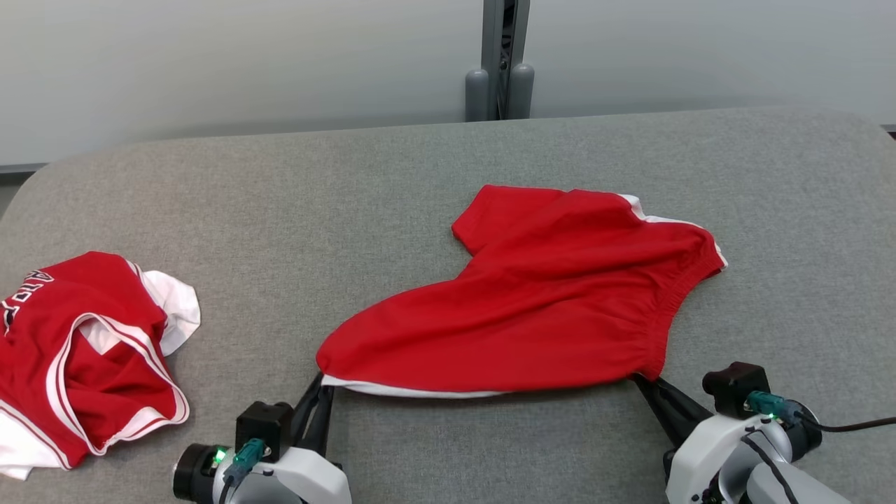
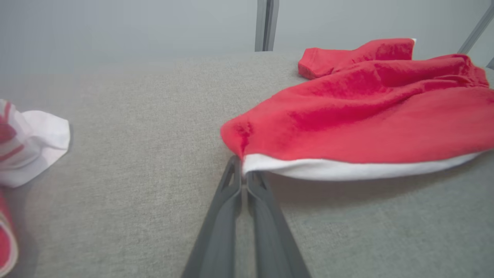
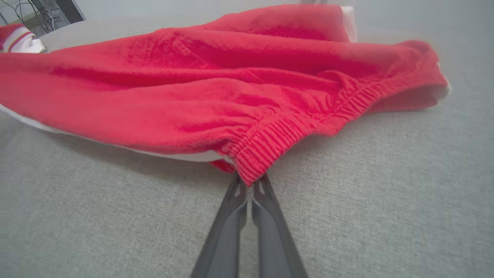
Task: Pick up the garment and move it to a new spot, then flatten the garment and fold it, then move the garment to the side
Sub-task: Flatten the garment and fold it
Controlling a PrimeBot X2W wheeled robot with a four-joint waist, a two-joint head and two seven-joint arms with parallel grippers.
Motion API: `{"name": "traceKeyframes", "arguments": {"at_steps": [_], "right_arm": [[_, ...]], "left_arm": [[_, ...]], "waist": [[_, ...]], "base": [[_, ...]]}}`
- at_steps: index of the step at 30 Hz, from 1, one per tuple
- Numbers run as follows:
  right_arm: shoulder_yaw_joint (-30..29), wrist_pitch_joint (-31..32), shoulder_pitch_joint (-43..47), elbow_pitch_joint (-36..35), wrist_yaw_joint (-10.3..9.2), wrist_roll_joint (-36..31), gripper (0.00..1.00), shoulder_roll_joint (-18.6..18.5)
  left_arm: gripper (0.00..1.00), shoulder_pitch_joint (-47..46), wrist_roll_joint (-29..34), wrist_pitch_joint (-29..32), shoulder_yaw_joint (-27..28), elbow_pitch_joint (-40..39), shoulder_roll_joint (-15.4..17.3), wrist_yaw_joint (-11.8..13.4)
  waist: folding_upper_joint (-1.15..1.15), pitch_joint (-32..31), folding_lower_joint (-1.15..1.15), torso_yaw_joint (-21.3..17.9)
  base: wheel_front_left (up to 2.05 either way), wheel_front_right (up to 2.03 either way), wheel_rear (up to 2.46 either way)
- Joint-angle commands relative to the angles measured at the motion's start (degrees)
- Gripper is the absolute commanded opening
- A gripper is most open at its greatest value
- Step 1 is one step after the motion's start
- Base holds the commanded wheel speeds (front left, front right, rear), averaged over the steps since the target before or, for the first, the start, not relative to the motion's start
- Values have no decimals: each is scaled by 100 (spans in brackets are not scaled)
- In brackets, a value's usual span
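Red shorts lie across the middle of the grey padded table, and you hold both of their near corners. Your left gripper is clamped on the white-trimmed leg hem at the shorts' left end; your right gripper is clamped on the ribbed elastic waistband at their right end; the near edge stretches between the two, while the far leg rests on the padding. Count one pair of shorts, one red-and-white jersey crumpled well apart at the table's left edge, and two grippers, each pinched on cloth.
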Motion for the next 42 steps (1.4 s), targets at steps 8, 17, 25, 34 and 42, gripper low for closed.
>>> {"name": "traceKeyframes", "arguments": {"at_steps": [8,17,25,34,42], "right_arm": [[342,374,-403,-612,1,658,0,-301],[682,1594,-1259,-2149,1,2056,0,-1157],[516,2498,-1950,-2796,1,3340,0,-1521],[344,3525,-3096,-2468,1,4363,0,-1200],[362,3916,-4142,-1652,2,4459,0,-683]], "left_arm": [[0,69,438,-9,345,-585,37,319],[0,-215,639,-9,728,-1148,45,481],[0,-657,567,-9,1035,-1308,46,515],[0,-1621,586,-9,1212,-968,217,352],[0,-2741,472,251,1265,-361,503,164]], "waist": [[0,-261,0,-150],[0,-480,0,-311],[0,-587,0,-370],[0,-766,0,-403],[0,-896,0,-340]], "base": [[0,0,0],[0,0,0],[0,0,0],[0,0,0],[0,0,0]]}}
